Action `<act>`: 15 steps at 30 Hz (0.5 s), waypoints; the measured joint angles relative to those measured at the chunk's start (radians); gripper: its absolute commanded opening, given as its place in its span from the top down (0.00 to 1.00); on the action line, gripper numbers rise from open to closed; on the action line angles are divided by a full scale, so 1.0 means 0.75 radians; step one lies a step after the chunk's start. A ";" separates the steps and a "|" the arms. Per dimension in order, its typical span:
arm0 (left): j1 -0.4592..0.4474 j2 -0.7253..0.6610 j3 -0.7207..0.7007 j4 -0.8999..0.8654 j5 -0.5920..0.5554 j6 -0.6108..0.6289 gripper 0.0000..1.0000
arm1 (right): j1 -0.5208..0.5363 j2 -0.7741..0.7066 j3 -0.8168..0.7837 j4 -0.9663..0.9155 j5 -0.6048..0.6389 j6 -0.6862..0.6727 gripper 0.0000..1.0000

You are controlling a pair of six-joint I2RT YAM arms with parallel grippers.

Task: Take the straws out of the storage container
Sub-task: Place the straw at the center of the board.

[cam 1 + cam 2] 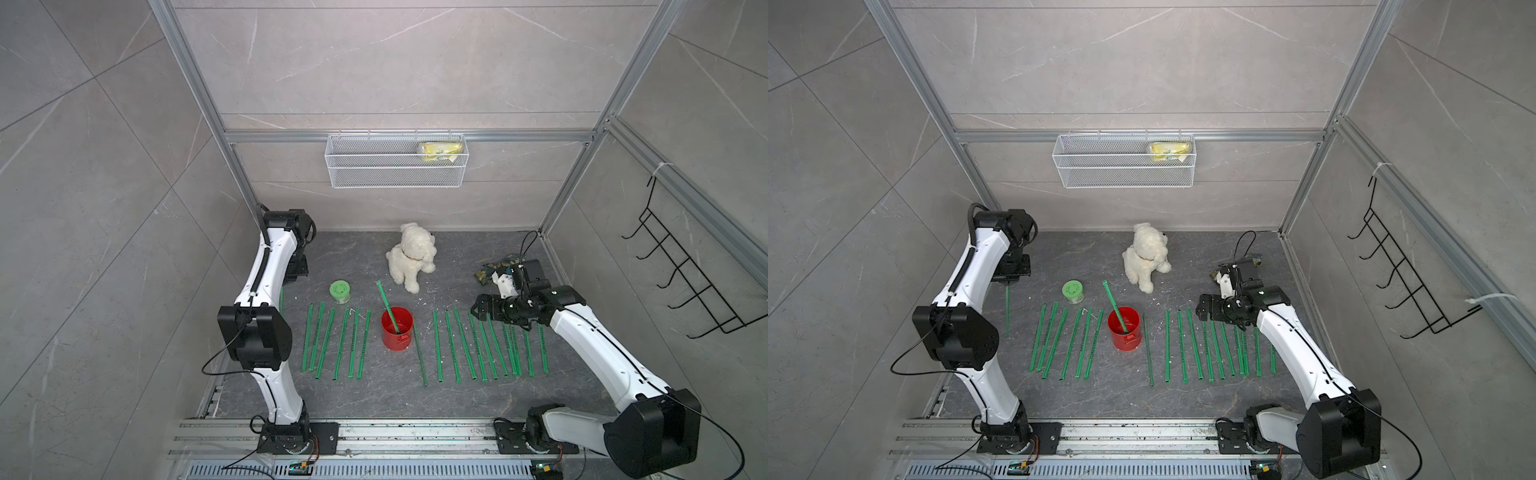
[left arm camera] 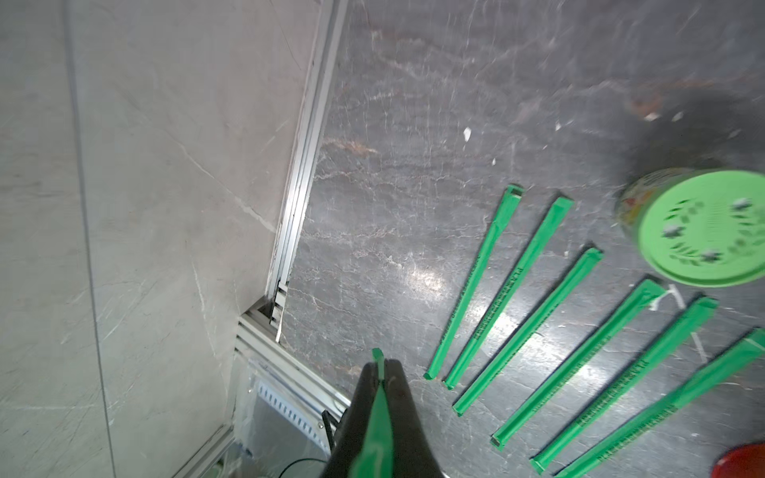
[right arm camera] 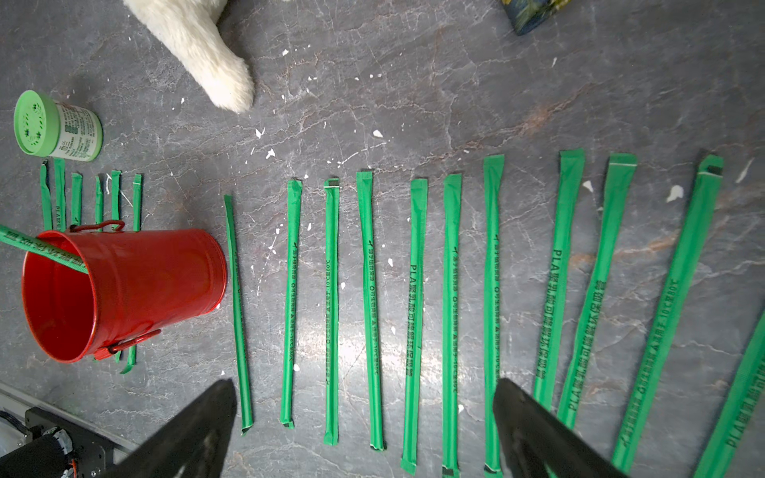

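The left gripper (image 2: 381,366), fingers clamped on a straw (image 1: 1007,309), should lower it flat, parallel to and just outside the left row (image 1: 1054,343), before releasing. One last straw (image 1: 387,305) leans in the storage container (image 1: 398,334); the right gripper (image 3: 364,385) hovers wide open over the right row (image 3: 416,310).

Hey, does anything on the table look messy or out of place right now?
White scraps litter the table among the straws and near the plush dog. Beside the can, one straw lies lower than its row. Another straw leans in the can, not yet removed.
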 measured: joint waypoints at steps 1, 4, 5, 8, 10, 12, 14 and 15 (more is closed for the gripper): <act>0.007 0.026 -0.019 0.001 0.016 0.009 0.93 | 0.000 0.000 -0.001 0.001 0.000 0.001 0.00; 0.014 0.103 -0.061 0.003 0.084 0.034 0.93 | 0.000 0.000 -0.008 0.003 0.001 0.001 0.00; 0.013 0.125 -0.062 0.004 0.107 0.041 0.93 | 0.000 0.000 -0.016 0.006 0.002 0.001 0.00; 0.013 0.156 -0.061 0.018 0.164 0.054 0.93 | 0.000 0.001 -0.038 0.007 0.010 0.001 0.00; 0.013 0.171 -0.062 0.028 0.195 0.061 0.93 | 0.000 0.001 -0.047 0.007 0.015 0.001 0.00; 0.013 0.184 -0.069 0.044 0.223 0.063 0.93 | 0.000 0.004 -0.048 0.009 0.019 0.001 0.00; 0.013 0.196 -0.085 0.057 0.245 0.064 0.93 | 0.000 0.006 -0.048 0.012 0.020 0.001 0.00; 0.013 0.199 -0.098 0.066 0.249 0.065 0.93 | 0.000 0.008 -0.048 0.012 0.020 0.000 0.00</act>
